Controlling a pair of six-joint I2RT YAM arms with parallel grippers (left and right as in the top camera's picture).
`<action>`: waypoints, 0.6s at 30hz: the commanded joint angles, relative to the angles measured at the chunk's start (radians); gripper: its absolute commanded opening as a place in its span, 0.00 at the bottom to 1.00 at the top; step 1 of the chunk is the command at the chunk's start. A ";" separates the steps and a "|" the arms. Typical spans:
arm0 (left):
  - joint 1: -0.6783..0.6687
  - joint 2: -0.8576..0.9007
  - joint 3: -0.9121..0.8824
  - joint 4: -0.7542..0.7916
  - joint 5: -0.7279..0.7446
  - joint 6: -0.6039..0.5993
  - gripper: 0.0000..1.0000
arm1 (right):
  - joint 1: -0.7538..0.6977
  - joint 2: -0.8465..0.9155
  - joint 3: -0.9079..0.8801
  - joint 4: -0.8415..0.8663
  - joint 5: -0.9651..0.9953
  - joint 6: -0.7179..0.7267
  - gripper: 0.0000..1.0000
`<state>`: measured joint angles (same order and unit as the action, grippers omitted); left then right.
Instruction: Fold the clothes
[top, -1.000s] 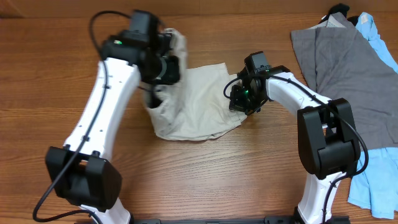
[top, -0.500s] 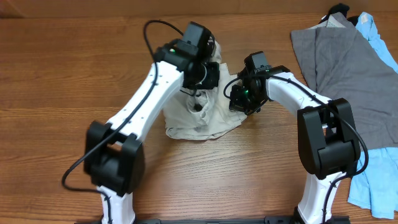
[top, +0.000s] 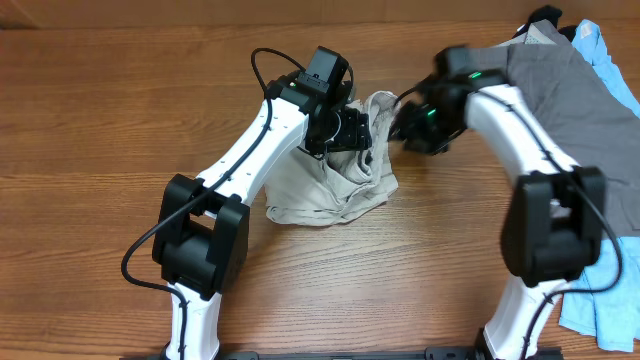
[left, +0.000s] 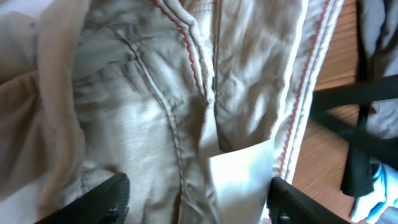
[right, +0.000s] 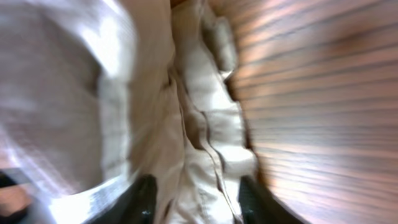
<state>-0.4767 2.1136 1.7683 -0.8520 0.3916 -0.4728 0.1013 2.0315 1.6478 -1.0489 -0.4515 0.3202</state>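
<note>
The beige shorts (top: 338, 192) lie bunched and folded over themselves in the middle of the table. My left gripper (top: 352, 130) hovers over their upper part. In the left wrist view its fingers (left: 104, 200) stand wide apart, open, above the seamed fabric (left: 143, 106) and a small white tag (left: 240, 180). My right gripper (top: 406, 124) is just off the shorts' upper right edge. The blurred right wrist view shows its dark fingers (right: 140, 203) apart and open, with beige folds (right: 205, 143) beyond them.
A large grey garment (top: 585, 130) is spread at the far right, close to the right arm. Light blue cloth shows at its top corner (top: 600, 40) and at the lower right (top: 600, 295). Bare wood table (top: 100, 150) lies to the left and front.
My left arm swept right, carrying the shorts' left side over onto the rest, then opened. My right gripper opened and rose up and to the right, off the shorts.
</note>
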 joint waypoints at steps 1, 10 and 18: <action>0.013 -0.017 0.044 -0.002 0.076 0.021 0.81 | -0.064 -0.099 0.064 -0.042 -0.010 -0.062 0.57; 0.011 -0.204 0.133 -0.077 0.079 0.152 1.00 | -0.140 -0.109 0.064 -0.109 -0.010 -0.126 0.71; 0.011 -0.218 0.096 -0.375 -0.322 0.215 0.78 | -0.187 -0.109 0.063 -0.132 0.050 -0.139 0.69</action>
<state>-0.4690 1.8473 1.8954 -1.1736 0.2874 -0.3023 -0.0795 1.9347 1.6955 -1.1755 -0.4389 0.1974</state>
